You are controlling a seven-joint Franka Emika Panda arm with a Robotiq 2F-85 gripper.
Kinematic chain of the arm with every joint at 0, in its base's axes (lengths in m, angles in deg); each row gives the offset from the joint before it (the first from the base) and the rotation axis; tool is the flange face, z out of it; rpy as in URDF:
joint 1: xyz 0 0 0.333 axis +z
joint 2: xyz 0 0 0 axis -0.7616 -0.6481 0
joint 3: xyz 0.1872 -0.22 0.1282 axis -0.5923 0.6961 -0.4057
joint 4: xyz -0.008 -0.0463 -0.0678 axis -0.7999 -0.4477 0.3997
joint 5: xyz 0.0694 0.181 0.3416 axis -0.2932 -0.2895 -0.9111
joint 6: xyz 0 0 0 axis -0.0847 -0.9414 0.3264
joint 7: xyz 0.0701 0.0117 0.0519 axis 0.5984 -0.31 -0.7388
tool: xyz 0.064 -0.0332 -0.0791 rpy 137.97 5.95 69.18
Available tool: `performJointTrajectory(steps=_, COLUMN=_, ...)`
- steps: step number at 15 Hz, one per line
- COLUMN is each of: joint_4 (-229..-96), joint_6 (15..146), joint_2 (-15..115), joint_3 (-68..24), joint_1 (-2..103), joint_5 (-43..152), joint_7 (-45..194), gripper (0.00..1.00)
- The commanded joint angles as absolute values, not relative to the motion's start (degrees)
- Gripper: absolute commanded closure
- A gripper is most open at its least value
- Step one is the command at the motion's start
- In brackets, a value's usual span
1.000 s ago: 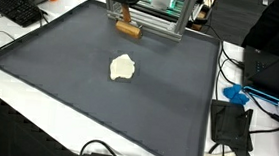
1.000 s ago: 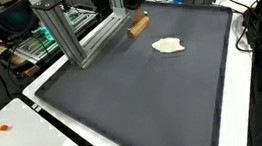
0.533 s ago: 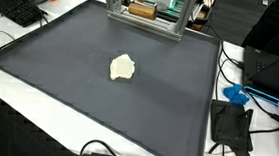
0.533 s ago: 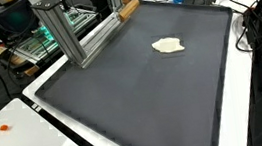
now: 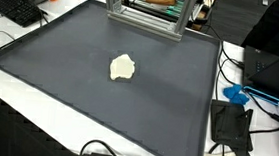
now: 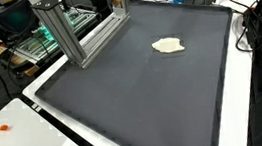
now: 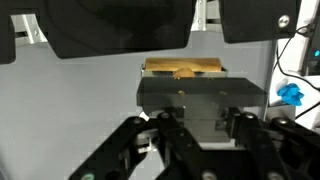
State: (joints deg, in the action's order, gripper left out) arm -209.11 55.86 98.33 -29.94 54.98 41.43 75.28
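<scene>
Gripping a brown wooden roller (image 7: pixel 185 69) | our gripper (image 7: pixel 192 92) clamps it tight | pale flat piece (image 5: pixel 123 68) sits well apart on dark grey mat (image 5: pixel 60 72)

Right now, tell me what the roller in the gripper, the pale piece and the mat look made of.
The roller: seemingly wood, tan, matt, with darker grain-like streaks. The pale piece: perhaps cloth or dough; cream, irregular, too small to tell. The mat: dark grey, dull, probably rubber or foam, with a raised rim.

Lab bench: aluminium frame (image 5: pixel 144 21), keyboard (image 5: pixel 15 8), loose cables (image 5: pixel 99 150).
</scene>
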Motion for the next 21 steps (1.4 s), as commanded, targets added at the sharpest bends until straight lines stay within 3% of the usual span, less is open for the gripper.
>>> performJointTrajectory(steps=1, joint_4=-213.6, joint_6=55.1, joint_2=105.7, joint_3=-31.1, joint_1=56.7, joint_5=39.8, joint_7=74.7, gripper=0.77)
performJointTrajectory(steps=21, joint_4=-220.6, joint_6=58.2, joint_2=110.8, joint_3=-36.2, joint_1=57.7, joint_5=42.8, joint_7=78.5, gripper=0.77)
